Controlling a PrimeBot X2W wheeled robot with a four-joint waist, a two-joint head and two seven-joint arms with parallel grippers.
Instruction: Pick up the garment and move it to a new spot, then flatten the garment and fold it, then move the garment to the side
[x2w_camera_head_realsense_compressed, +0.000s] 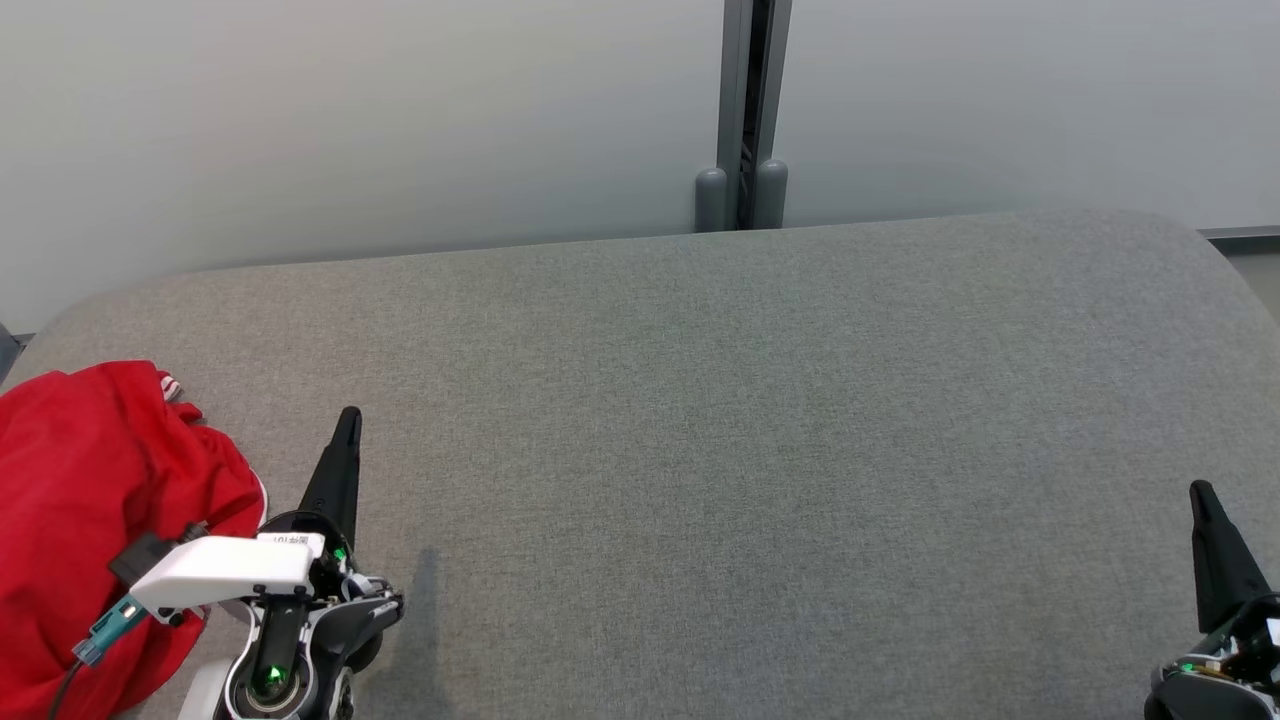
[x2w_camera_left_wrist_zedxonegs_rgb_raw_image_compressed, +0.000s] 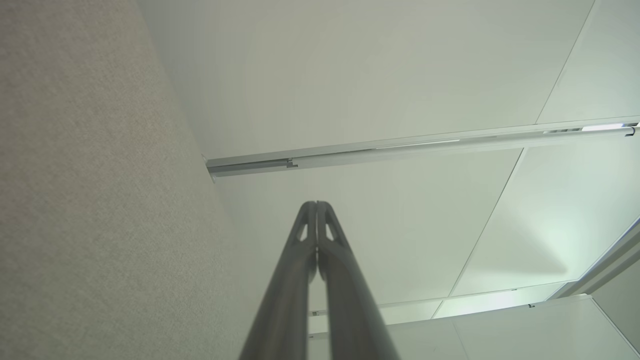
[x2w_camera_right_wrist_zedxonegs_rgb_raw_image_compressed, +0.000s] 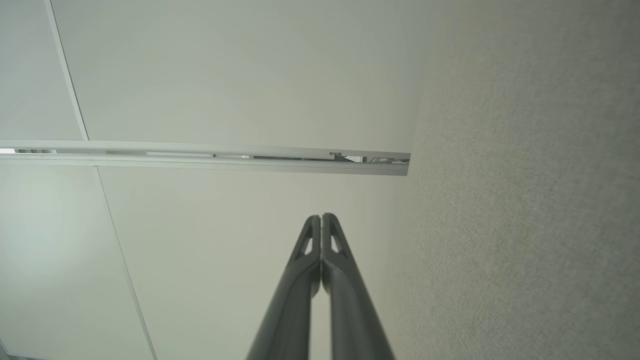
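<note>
Red garment (x2w_camera_head_realsense_compressed: 90, 500) lies on grey surface (x2w_camera_head_realsense_compressed: 720, 430) before pale wall (x2w_camera_head_realsense_compressed: 350, 120); left tool (x2w_camera_head_realsense_compressed: 347, 418), right tool (x2w_camera_head_realsense_compressed: 1200, 492) pressed together.

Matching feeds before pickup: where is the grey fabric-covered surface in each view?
Head view: the grey fabric-covered surface spans the lower two-thirds.
Left wrist view: the surface runs down the left side.
Right wrist view: the surface runs down the right side.
Shared landmark: the grey metal wall post at the surface's far edge.
</note>
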